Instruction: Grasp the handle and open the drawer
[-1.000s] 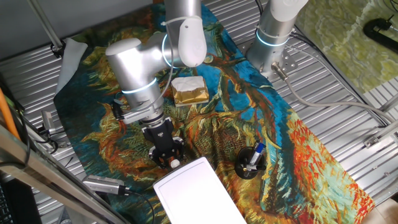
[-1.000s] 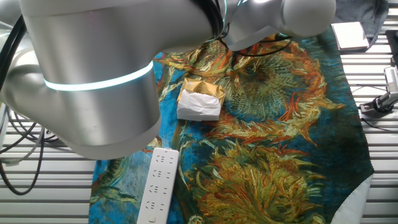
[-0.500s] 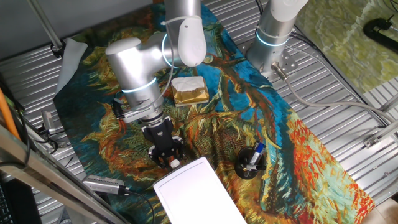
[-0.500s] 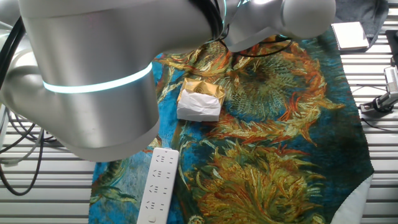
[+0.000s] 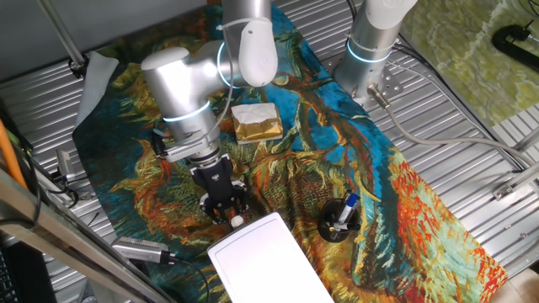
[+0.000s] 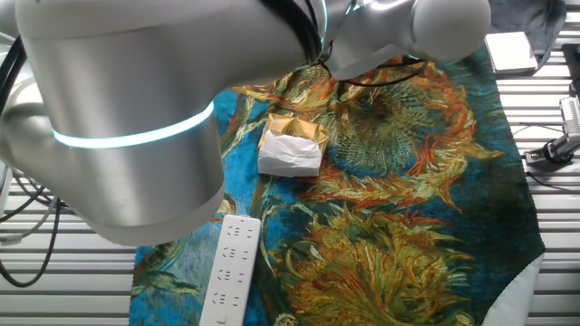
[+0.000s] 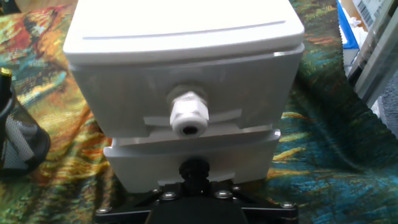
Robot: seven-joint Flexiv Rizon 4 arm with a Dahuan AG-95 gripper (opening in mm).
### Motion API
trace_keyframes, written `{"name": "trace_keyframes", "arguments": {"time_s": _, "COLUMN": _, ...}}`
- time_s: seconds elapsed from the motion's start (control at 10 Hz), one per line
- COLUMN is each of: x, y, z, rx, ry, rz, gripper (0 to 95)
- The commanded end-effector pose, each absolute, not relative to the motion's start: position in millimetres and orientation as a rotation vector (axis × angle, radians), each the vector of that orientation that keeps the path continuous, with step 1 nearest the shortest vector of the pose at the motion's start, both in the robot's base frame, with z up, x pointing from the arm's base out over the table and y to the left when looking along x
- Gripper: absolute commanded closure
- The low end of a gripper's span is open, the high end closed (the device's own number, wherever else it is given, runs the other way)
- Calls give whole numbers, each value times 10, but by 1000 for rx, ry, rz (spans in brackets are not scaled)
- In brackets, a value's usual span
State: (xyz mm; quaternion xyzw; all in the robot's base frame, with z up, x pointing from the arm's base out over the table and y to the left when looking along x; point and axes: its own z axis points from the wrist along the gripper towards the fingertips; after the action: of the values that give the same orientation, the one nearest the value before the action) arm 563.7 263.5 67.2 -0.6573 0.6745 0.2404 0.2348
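The gripper (image 5: 229,210) sits right at the front of the drawer (image 7: 186,118), and the arm has shifted slightly away from it since a moment ago. Whether the fingers are spread or pinched, I cannot tell. The knob (image 7: 189,115) faces the hand camera, centred on the drawer front. A black pen holder (image 5: 340,220) stands just beside; a gold-foil block (image 5: 256,123) lies behind.
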Motion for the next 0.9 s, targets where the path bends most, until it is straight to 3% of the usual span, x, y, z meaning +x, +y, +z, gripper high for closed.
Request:
{"name": "trace_keyframes", "arguments": {"time_s": 0.1, "x": 5628, "y": 2592, "z": 686, "rx": -1811, "ry": 1844, "rz": 664, "gripper": 950}}
{"name": "trace_keyframes", "arguments": {"time_s": 0.9, "x": 5611, "y": 2409, "z": 710, "rx": -1827, "ry": 1828, "rz": 656, "gripper": 950}}
